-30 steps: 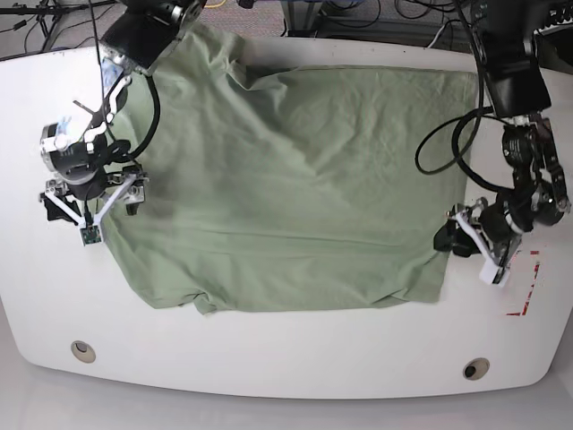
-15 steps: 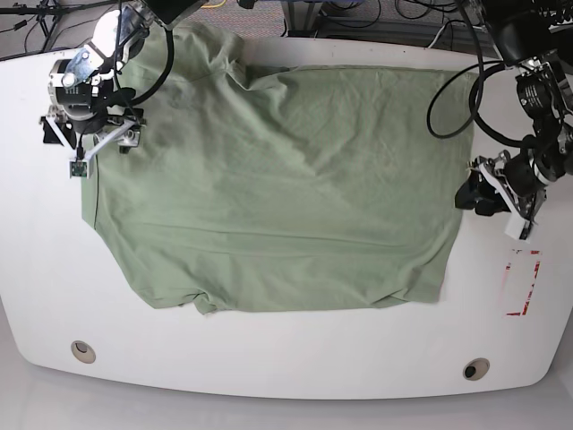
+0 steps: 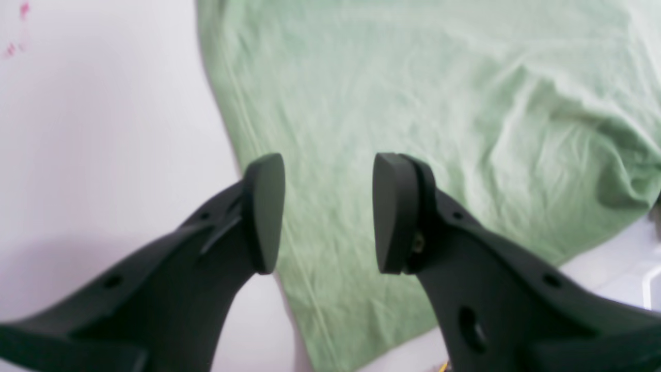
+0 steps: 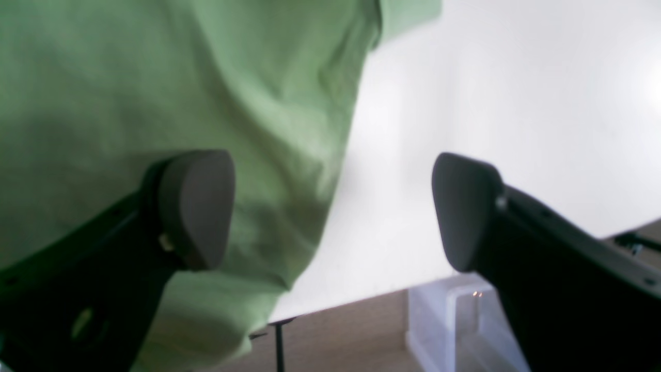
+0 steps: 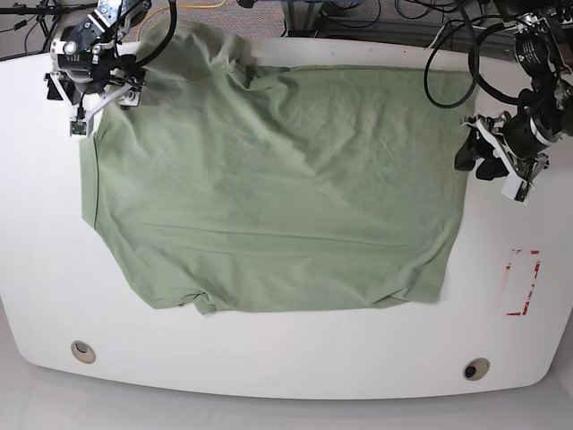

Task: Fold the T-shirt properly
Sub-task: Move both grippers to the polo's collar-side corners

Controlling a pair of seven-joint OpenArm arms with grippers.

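The pale green T-shirt (image 5: 277, 188) lies spread flat on the white table (image 5: 269, 358), with a few wrinkles near its far left and near right corners. My right gripper (image 5: 93, 88) hovers at the shirt's far left corner. In the right wrist view, the right gripper (image 4: 333, 206) is wide open and empty, with the T-shirt (image 4: 155, 77) edge under one finger. My left gripper (image 5: 467, 154) is beside the shirt's right edge. In the left wrist view, the left gripper (image 3: 328, 212) has its jaws apart with nothing between them, over the T-shirt (image 3: 413, 103) hem.
A red marking (image 5: 524, 282) sits on the table at the right. Two round holes (image 5: 82, 349) (image 5: 476, 368) lie near the front edge. Cables (image 5: 448, 63) run along the back edge. A clear plastic piece (image 4: 449, 320) shows below the table edge.
Both arms have moved toward the far side of the table along the shirt's left and right edges. The jaws' openings look unchanged and the shirt has not moved.
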